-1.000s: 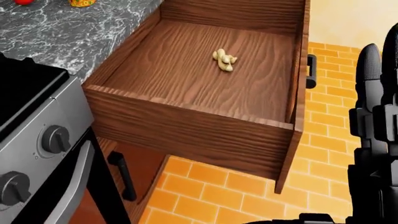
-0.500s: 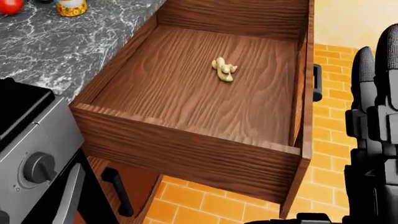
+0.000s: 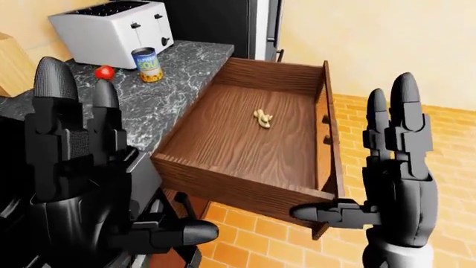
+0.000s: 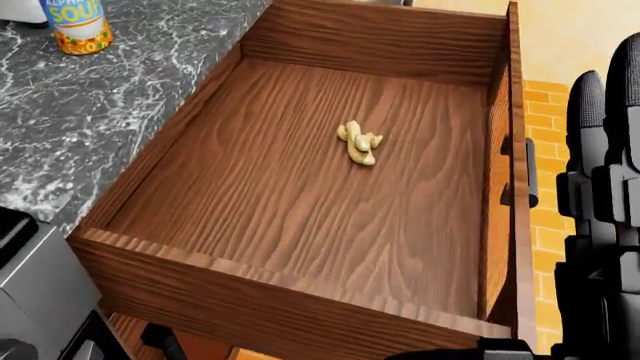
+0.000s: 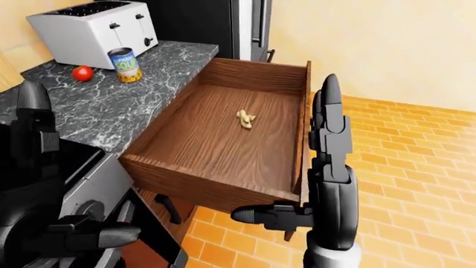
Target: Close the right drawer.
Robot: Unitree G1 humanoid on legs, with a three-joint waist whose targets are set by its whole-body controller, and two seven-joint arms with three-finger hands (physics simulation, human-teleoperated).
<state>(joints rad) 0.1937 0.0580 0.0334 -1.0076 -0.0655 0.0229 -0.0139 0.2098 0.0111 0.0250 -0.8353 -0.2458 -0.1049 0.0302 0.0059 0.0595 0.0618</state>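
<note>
Your left hand [image 3: 89, 167] stood raised at the left, fingers spread and holding nothing. On the marble counter [image 3: 167, 89] beyond it sat a toaster [image 3: 111, 30], a tomato [image 3: 104, 71] and a soup can [image 3: 149, 64]. The right drawer [image 3: 253, 139] stuck fully out from the counter, with a small piece of ginger [image 4: 359, 142] on its floor. Your right hand [image 3: 394, 167] stood upright just beside the drawer's front panel, fingers apart and empty.
</note>
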